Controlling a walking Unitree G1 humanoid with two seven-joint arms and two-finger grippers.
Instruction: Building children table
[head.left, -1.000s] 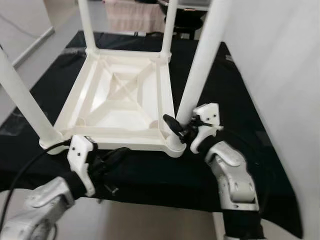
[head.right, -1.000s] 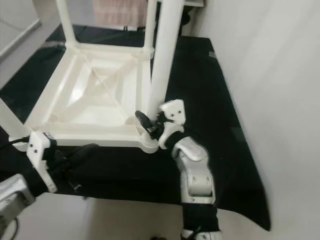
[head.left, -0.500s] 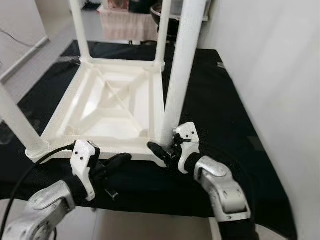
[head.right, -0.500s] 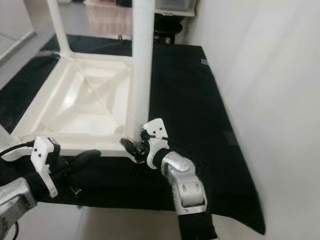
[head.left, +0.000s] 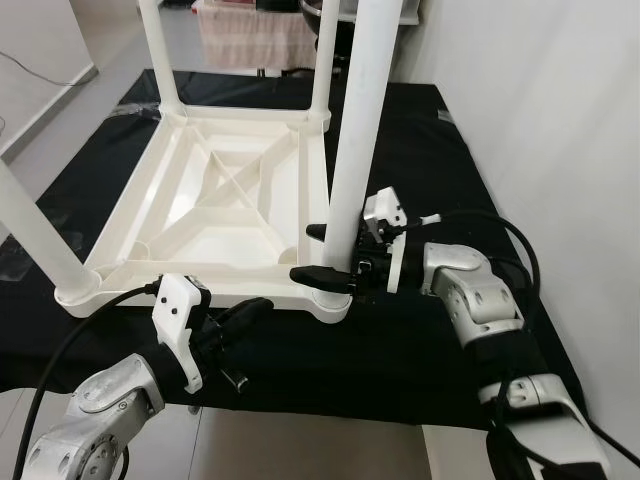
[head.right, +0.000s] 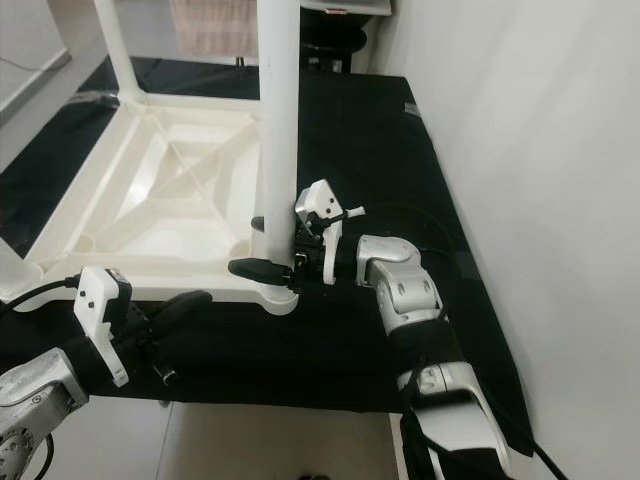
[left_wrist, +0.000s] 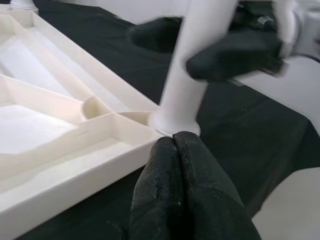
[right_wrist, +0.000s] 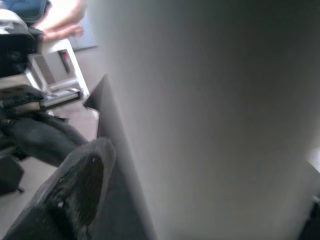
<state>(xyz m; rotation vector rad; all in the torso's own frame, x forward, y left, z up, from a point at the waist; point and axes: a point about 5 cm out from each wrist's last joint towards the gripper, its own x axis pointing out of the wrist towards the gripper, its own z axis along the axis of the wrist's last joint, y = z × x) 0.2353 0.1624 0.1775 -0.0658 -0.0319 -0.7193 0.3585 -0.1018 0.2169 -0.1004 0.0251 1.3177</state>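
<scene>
The white plastic table (head.left: 225, 205) lies upside down on a black cloth (head.left: 450, 170), its ribbed underside facing up and its legs pointing upward. The near right leg (head.left: 355, 130) stands in its corner socket.

Right gripper (head.left: 325, 252): positioned at the base of this leg, with one black finger on each side of it, clasping the leg just above the socket. The right wrist view is close and blurred; it shows the white leg (right_wrist: 210, 115) against one dark finger (right_wrist: 75, 190), and contact appears likely but cannot be confirmed there.

Left gripper (head.left: 245, 315): low, at the near edge of the cloth, just in front of the table frame. The head views show its white housing and black fingers. The left wrist view shows both fingers (left_wrist: 170, 200) pressed together with nothing between them, pointing at the socket of the near right leg, with the right gripper's fingers visible across that leg.

Surface and room: the cloth covers a low platform. A pale wall (head.left: 560, 110) runs along the robot's right side. Grey floor (head.left: 50, 50) lies to the left.
</scene>
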